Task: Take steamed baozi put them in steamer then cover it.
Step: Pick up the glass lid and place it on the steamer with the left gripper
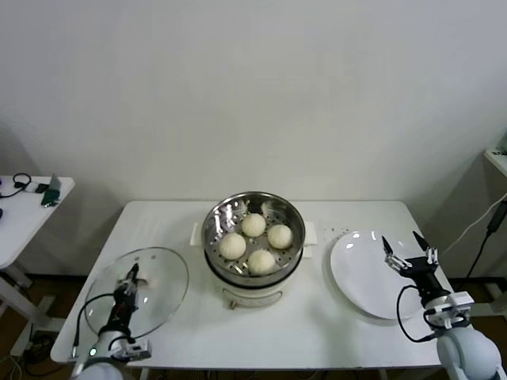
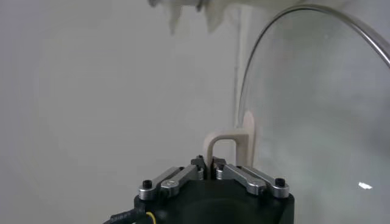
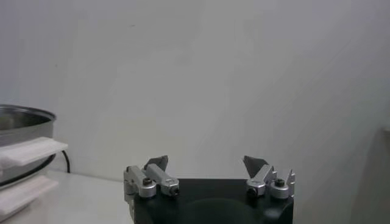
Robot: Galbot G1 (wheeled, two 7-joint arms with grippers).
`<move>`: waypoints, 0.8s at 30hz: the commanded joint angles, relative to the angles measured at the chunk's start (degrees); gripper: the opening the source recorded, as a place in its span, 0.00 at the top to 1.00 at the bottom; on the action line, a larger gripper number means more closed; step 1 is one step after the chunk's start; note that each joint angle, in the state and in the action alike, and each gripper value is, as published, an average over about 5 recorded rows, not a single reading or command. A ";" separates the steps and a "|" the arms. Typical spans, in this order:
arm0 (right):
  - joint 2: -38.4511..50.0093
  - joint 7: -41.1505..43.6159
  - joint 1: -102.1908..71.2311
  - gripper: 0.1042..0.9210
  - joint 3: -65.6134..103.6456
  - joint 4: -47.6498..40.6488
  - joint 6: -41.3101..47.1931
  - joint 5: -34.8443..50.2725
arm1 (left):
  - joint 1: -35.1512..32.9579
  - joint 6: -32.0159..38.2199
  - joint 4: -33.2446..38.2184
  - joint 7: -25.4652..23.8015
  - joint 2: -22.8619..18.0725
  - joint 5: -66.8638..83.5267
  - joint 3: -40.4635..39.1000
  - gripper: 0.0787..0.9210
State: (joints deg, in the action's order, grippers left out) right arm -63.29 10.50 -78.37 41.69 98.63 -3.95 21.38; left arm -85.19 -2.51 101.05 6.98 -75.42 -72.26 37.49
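Head view: a white table [image 1: 261,332] is seen from above, with the steamer [image 1: 253,241] standing at its middle.
Steamer: a shiny steel pot on a white base, uncovered, with its perforated floor showing between the buns.
Baozi: four cream-white baozi [image 1: 255,241] are set inside the steamer in a loose diamond, close together.
Cover: the clear glass cover [image 1: 142,289] is found at the table's front left corner, well apart from the steamer, with its whole rim inside the table edge.
Left gripper: the left gripper [image 1: 130,283] is placed at the middle of the cover, its fingers drawn together and clamped on the cover's white handle [image 2: 228,146]; in the left wrist view the handle's loop is seen pinched between the fingertips.
Right gripper: the right gripper [image 1: 405,253] is held above a white plate [image 1: 372,277] on the table's right side, its fingers spread wide with nothing between them.
Plate: nothing is seen on it.
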 commanded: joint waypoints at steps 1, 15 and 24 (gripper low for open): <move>0.87 0.00 1.04 0.12 -0.66 -0.93 -0.10 -0.18 | -5.22 -11.89 15.25 -0.87 2.63 -0.31 0.59 0.92; 1.03 -0.22 3.96 0.12 -3.71 -2.24 0.01 -1.81 | -4.35 -19.87 25.28 -3.24 10.47 1.99 -4.60 0.92; -0.77 0.07 3.98 0.12 -3.97 -2.55 -0.65 -3.40 | 7.82 -26.06 24.91 -8.04 15.78 0.86 -20.59 0.92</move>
State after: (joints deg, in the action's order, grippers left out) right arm -63.15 10.43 -74.73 38.16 96.35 -4.23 19.02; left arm -87.06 -21.10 122.61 3.17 -65.51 -71.18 31.13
